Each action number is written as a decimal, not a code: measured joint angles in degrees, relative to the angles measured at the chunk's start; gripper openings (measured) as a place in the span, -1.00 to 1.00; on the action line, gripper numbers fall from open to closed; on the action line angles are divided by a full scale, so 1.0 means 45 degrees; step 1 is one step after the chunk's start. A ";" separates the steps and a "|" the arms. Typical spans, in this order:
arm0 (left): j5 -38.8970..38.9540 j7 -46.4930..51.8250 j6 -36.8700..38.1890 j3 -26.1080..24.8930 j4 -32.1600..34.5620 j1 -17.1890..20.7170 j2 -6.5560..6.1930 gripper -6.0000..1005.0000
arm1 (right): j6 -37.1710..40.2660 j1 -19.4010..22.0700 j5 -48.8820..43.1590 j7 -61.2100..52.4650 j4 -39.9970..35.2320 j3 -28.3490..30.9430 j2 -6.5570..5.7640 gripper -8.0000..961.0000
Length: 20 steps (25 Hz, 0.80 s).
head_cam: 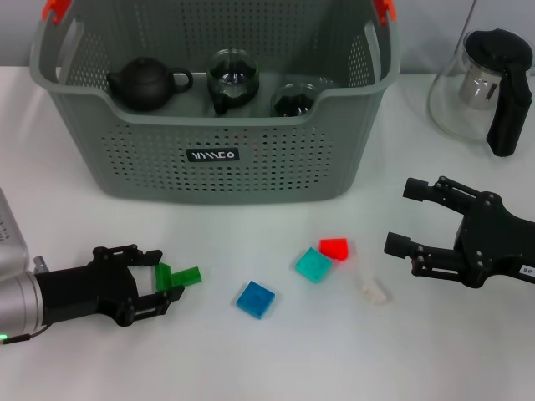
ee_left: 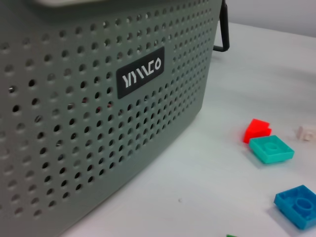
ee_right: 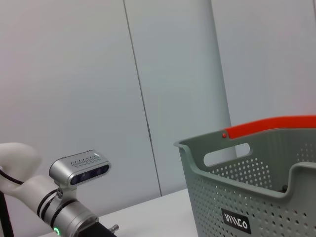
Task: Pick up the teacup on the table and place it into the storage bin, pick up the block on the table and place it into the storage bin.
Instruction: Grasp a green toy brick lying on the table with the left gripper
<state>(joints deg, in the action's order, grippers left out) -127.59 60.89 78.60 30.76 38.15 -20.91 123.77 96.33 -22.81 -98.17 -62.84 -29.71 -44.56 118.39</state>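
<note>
The grey-green storage bin (head_cam: pixel 209 167) stands at the back of the table, and its perforated wall (ee_left: pixel 98 123) takes up the left half of the left wrist view. A glass teacup (head_cam: pixel 292 100) sits inside it. A green block (head_cam: pixel 185 276) lies on the table at the lower left. My left gripper (head_cam: pixel 167 276) is low over the table, open, with its fingertips on either side of the block's near end. My right gripper (head_cam: pixel 408 217) hovers open on the right, apart from every block. The bin's rim (ee_right: pixel 256 192) shows in the right wrist view.
Blue (head_cam: pixel 255 299), teal (head_cam: pixel 313 265), red (head_cam: pixel 334 248) and whitish (head_cam: pixel 374 290) blocks lie mid-table. A dark teapot (head_cam: pixel 146 82) and a glass pot (head_cam: pixel 232 79) are in the bin. A glass pitcher with a black handle (head_cam: pixel 489 88) stands at the back right.
</note>
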 joint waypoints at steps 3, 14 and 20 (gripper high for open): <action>-0.0004 -0.0009 0.0074 0.0000 0.0001 0.0025 -0.0003 0.28 | 0.0000 0.0008 0.0000 0.0000 0.0000 0.0000 0.0000 0.97; -0.0006 0.0042 0.0426 -0.0044 0.0019 0.0187 0.0015 0.27 | 0.0019 -0.0003 0.0000 0.0000 0.0000 0.0000 -0.0020 0.97; -0.0006 -0.0010 0.0296 -0.0037 0.0020 0.0183 0.0015 0.26 | 0.0024 -0.0030 0.0001 0.0000 0.0000 0.0000 -0.0021 0.97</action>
<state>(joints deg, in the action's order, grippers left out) -127.62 60.84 79.94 30.60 38.24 -20.09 123.84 96.44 -22.94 -98.17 -62.84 -29.70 -44.56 118.30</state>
